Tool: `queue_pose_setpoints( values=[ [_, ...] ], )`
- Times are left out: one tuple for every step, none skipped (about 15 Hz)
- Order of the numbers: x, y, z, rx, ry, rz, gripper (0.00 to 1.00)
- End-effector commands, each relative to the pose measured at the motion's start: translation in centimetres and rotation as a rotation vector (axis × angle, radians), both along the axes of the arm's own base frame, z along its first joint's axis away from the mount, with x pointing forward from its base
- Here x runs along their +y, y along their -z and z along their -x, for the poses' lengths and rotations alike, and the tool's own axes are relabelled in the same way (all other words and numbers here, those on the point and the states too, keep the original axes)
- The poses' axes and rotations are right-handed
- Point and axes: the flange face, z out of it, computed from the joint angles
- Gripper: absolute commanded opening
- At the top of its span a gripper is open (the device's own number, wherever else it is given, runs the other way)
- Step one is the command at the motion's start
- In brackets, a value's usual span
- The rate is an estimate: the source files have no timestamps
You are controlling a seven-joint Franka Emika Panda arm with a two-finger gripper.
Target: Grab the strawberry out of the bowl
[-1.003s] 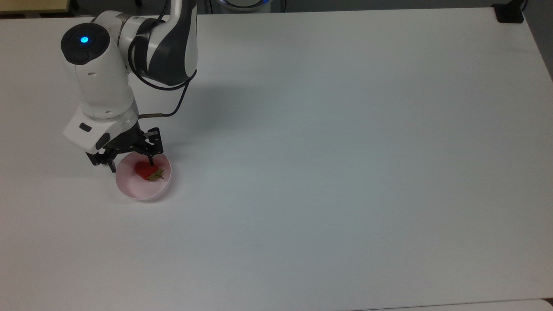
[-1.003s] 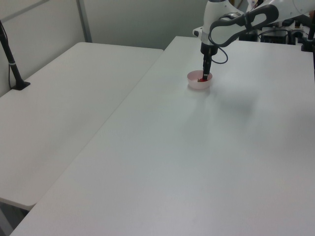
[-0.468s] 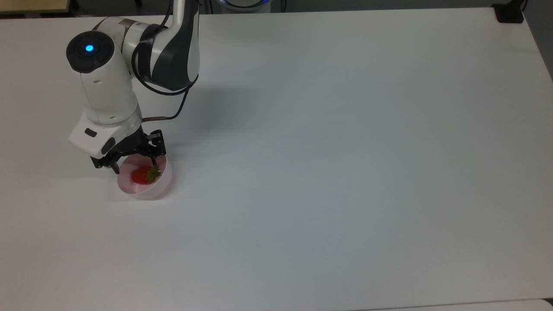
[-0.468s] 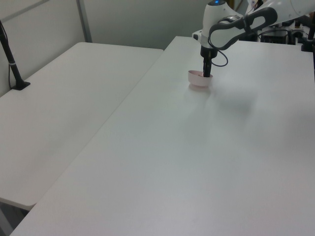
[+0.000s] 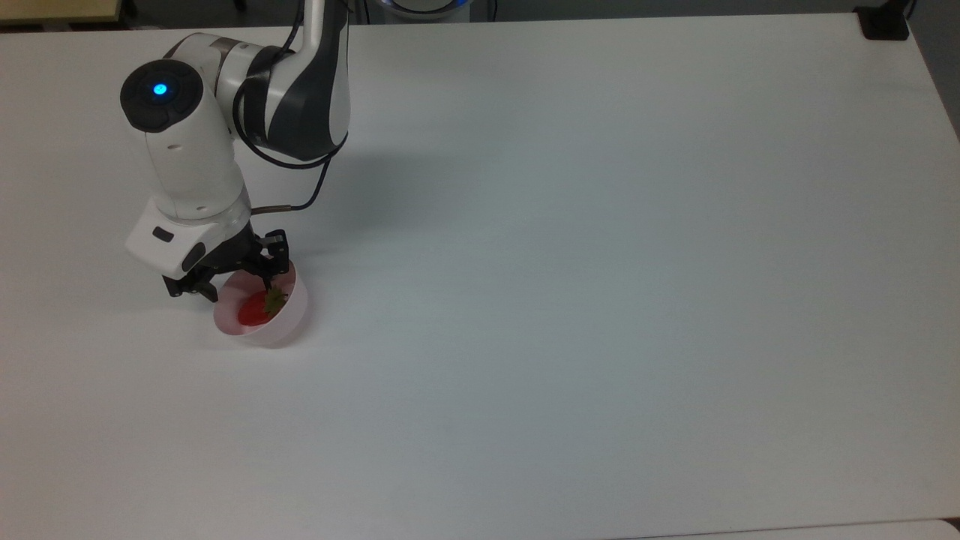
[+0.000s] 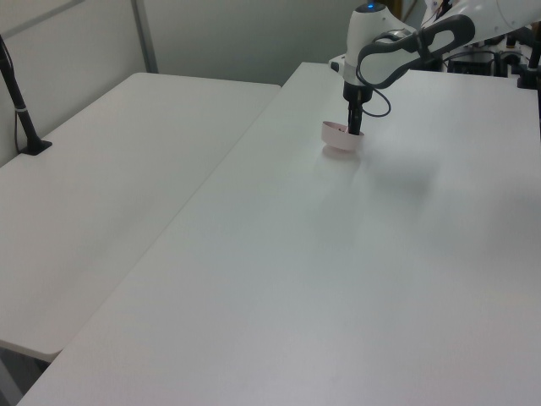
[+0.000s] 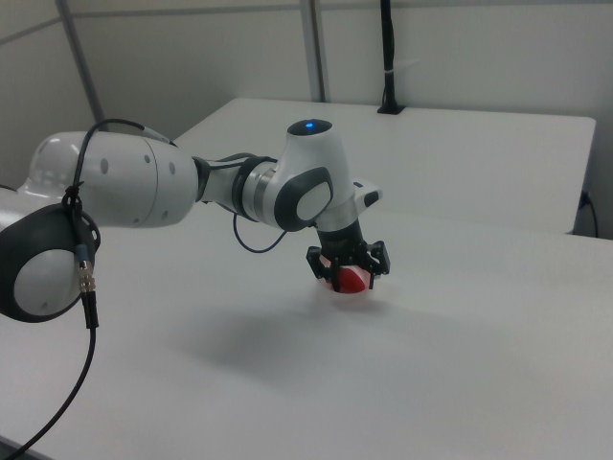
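Strawberry [image 5: 256, 309] lies inside the pale pink bowl [image 5: 283, 328], red body toward the top view's left and its leafy cap pointing up toward the tool [image 5: 232, 289]. The bowl sits near the table's [image 5: 600, 262] left side in the top view and appears tipped, its opening turned toward the top view's left rather than straight up. The tool hangs at the bowl's rim; one dark finger reaches down into the bowl by the strawberry's cap, the other stands at the rim on the top view's left. The fingers look spread, with the fruit not clamped between them, though the right view, where the red fruit [image 7: 351, 279] shows just under the tool, leaves contact hard to judge.

The main risk, by this reading, is the bowl itself: it is light and thin-walled, and a finger pressing on its rim or inner wall could tip it further or slide it across the smooth table, spilling the fruit. Closing on the cap alone could also tear the leaves free, or the rounded fruit could squirt out sideways.
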Motion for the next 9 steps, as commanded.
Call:
queue_pose_setpoints(
  values=[
    [0.4,-2.2,-0.1,-0.021,-0.025,0.009,0.65],
    [0.5,-2.7,0.0,-0.018,-0.024,0.008,0.65],
    [0.5,-3.0,0.2,-0.007,-0.021,0.002,0.65],
    [0.5,-3.4,0.3,0.000,-0.019,-0.001,0.65],
    [0.6,-3.7,0.4,0.003,-0.019,-0.002,0.65],
    [0.7,-3.8,0.4,0.003,-0.018,-0.005,0.65],
    [1.0,-3.8,0.3,0.003,-0.021,-0.006,0.66],
    [1.3,-3.8,0.3,0.002,-0.024,-0.010,0.66],
    [1.7,-3.7,0.2,0.003,-0.029,-0.014,0.66]
  ],
)
